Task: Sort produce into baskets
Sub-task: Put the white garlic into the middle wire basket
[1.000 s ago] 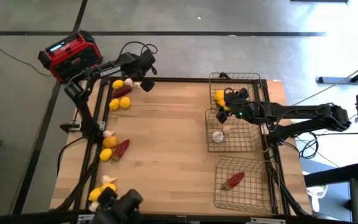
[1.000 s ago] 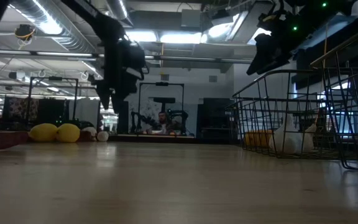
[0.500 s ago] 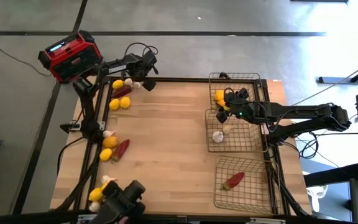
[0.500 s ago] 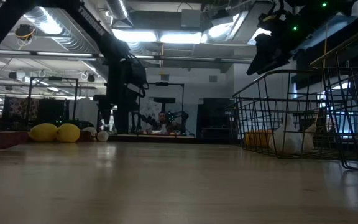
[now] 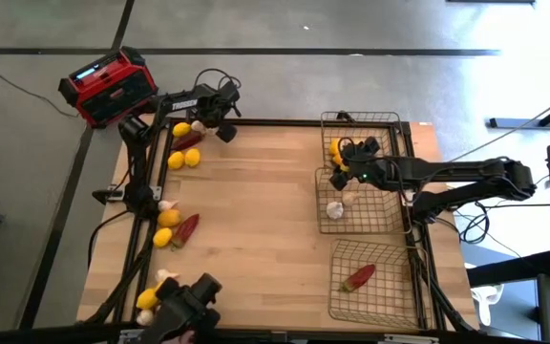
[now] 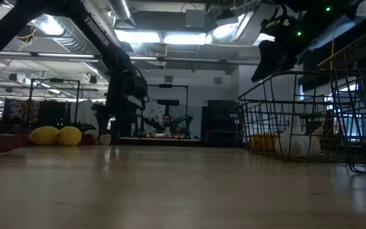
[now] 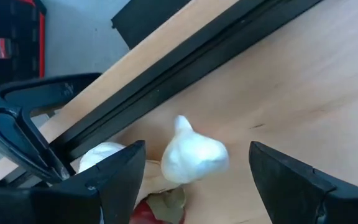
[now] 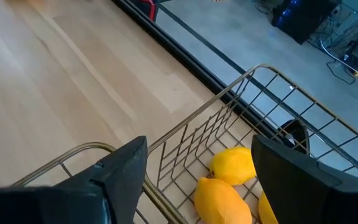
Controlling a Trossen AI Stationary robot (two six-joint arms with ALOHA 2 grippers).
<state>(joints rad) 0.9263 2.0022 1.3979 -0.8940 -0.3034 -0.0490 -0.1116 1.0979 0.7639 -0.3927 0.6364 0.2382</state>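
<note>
Overhead: left gripper (image 5: 225, 122) hovers over the far-left produce cluster, right gripper (image 5: 344, 164) above the lemon basket (image 5: 396, 119). Left wrist: jaws wide, empty, bracketing a garlic bulb (image 7: 191, 157), apparently lined up for pickup. Right wrist: jaws wide, empty, over lemons (image 8: 234, 165) already binned.

Loose produce (image 5: 181, 159) is lying along the counter's (image 5: 256, 220) left edge (three clusters); baskets (image 5: 359, 205) are sitting right.

Ceiling lights (image 6: 164, 37) are glaring in the dim, backlit low view; overhead and wrist views are appearing evenly bright.
</note>
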